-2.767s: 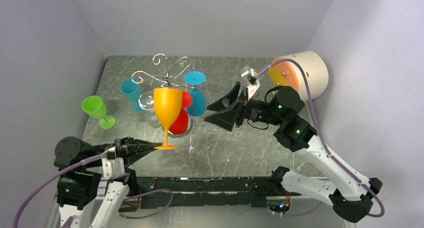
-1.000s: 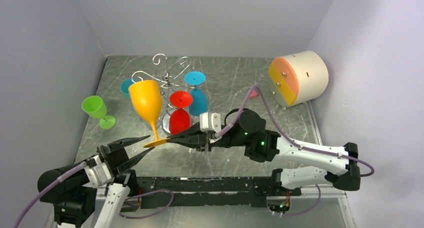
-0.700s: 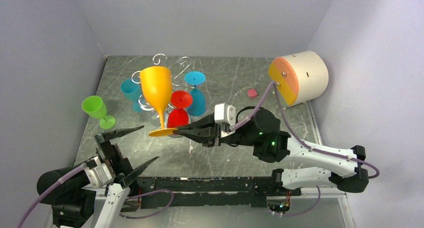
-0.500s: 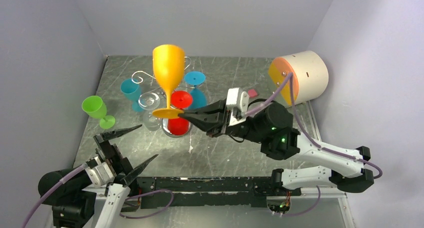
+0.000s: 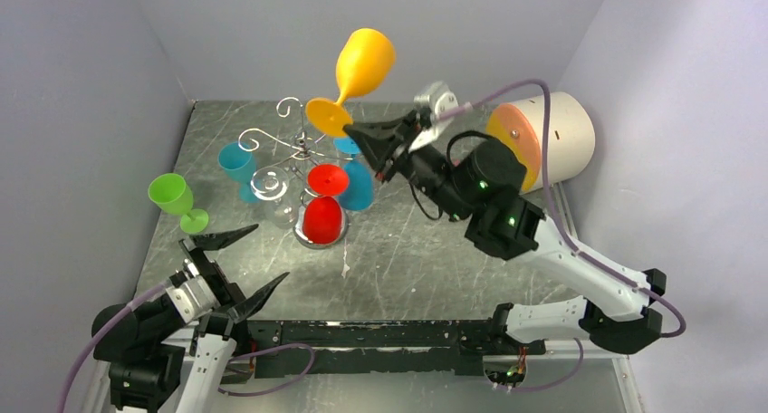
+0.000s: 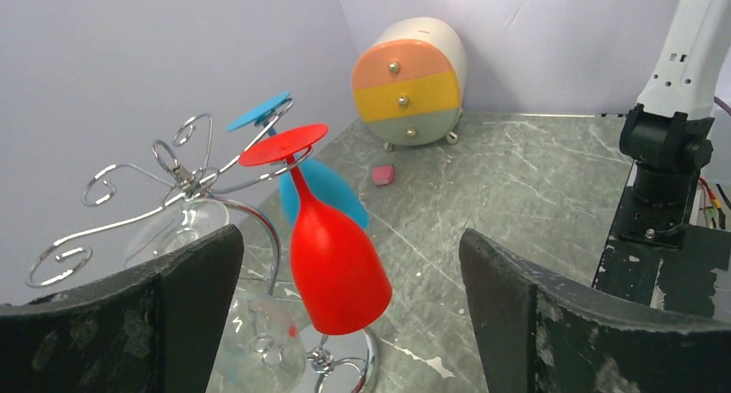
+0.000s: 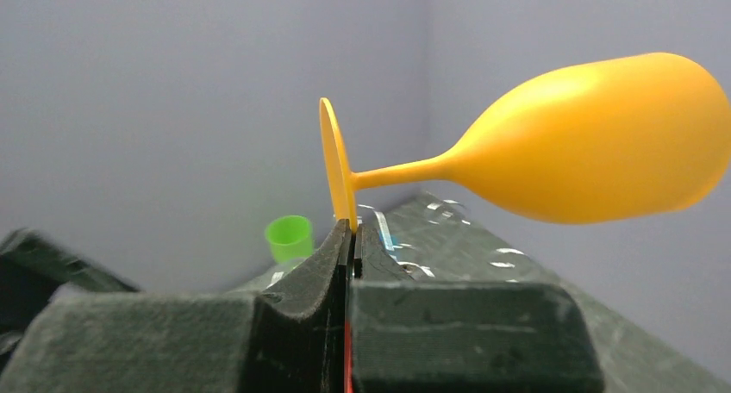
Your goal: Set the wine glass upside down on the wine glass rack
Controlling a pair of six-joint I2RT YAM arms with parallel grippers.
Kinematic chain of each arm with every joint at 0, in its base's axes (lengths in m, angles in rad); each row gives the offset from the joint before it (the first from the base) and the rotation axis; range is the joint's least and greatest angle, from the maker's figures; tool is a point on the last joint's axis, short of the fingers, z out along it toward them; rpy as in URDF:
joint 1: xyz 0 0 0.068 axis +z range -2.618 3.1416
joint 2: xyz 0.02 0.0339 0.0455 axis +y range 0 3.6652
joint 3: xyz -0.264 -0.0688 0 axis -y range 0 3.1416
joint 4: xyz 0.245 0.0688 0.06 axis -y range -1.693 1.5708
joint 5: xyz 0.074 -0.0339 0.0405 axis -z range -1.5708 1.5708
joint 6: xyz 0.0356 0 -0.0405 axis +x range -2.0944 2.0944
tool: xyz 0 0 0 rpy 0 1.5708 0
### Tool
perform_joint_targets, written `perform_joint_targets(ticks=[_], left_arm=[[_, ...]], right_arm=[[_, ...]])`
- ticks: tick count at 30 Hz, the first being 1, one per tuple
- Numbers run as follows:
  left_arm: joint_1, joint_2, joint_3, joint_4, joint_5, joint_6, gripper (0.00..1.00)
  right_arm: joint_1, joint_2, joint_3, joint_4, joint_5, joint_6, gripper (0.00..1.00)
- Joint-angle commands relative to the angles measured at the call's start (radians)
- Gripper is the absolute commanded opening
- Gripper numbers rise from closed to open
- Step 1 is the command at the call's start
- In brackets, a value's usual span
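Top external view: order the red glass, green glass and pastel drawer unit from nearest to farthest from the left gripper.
From the left gripper:
1. Red glass, hanging on the rack, just ahead.
2. Green glass, upright by the left wall.
3. Drawer unit, far right corner.

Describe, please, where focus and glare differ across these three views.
Top external: evenly lit, the orange wine glass crisp. Left wrist: the red glass is sharp, highlights glint on the wine glass rack, the left gripper's fingers look slightly soft. Right wrist: the orange wine glass is clear, the green glass behind is blurred.
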Motion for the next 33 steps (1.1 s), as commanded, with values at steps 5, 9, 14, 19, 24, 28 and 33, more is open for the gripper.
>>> perform_joint_targets(ticks=[5, 9, 14, 19, 24, 28, 33], left_arm=[[0.014, -0.030, -0.080, 0.037, -0.099, -0.168, 0.99], [0.014, -0.050, -0.126, 0.074, -0.128, -0.219, 0.99], [0.013, -0.059, -0.166, 0.121, -0.192, -0.283, 0.99], [0.013, -0.036, -0.210, 0.203, -0.143, -0.378, 0.99], [0.013, -0.002, -0.199, 0.198, -0.217, -0.477, 0.99], [0.014, 0.037, -0.110, 0.088, -0.329, -0.461, 0.99], [0.013, 0.080, -0.023, -0.030, -0.429, -0.436, 0.99]], right_arm=[[-0.406, 0.101, 0.033, -0.007, -0.301, 0.416, 0.00], [-0.480, 0.148, 0.030, 0.046, -0.383, 0.543, 0.00], [-0.540, 0.192, 0.033, 0.107, -0.369, 0.680, 0.00], [-0.577, 0.270, 0.054, 0.117, -0.403, 0.801, 0.00], [-0.598, 0.338, 0.069, 0.138, -0.420, 0.865, 0.00], [-0.610, 0.403, 0.126, 0.113, -0.424, 0.870, 0.00], [-0.619, 0.460, 0.184, 0.083, -0.521, 0.885, 0.00]])
